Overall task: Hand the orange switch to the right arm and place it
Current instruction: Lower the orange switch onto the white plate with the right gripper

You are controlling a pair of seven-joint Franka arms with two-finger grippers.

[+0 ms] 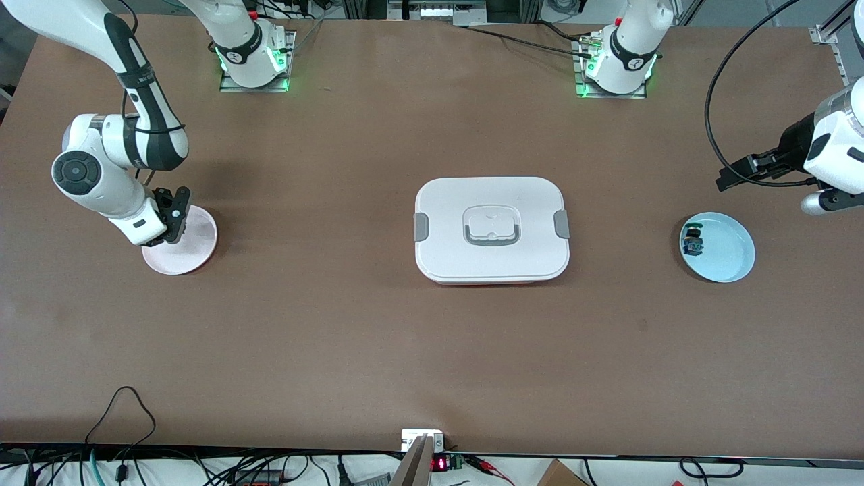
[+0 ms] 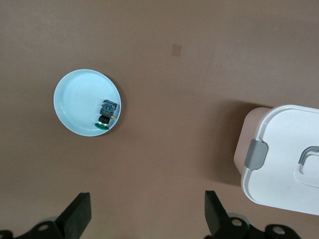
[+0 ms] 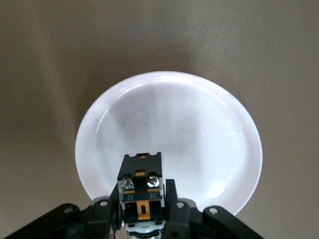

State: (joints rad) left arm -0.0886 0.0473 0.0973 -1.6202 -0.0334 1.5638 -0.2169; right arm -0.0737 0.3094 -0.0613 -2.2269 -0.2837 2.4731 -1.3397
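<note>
Right gripper [image 1: 170, 214] low near the table edge at the right arm's end, fingers clamped. Left gripper [image 1: 732, 177] raised near the left arm's end, fingers [image 2: 79, 214] spread.

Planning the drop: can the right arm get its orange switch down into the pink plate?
Probably yes. The right tool, shut on the orange switch, is over the pink plate, with nothing between.

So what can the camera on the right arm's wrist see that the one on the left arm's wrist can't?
Only the right wrist view shows the orange switch, gripped in the right gripper over the white plate. Only the left wrist view shows the blue plate holding the green switch, a corner of the white box, and the open left gripper above them. Both show the brown table.
</note>
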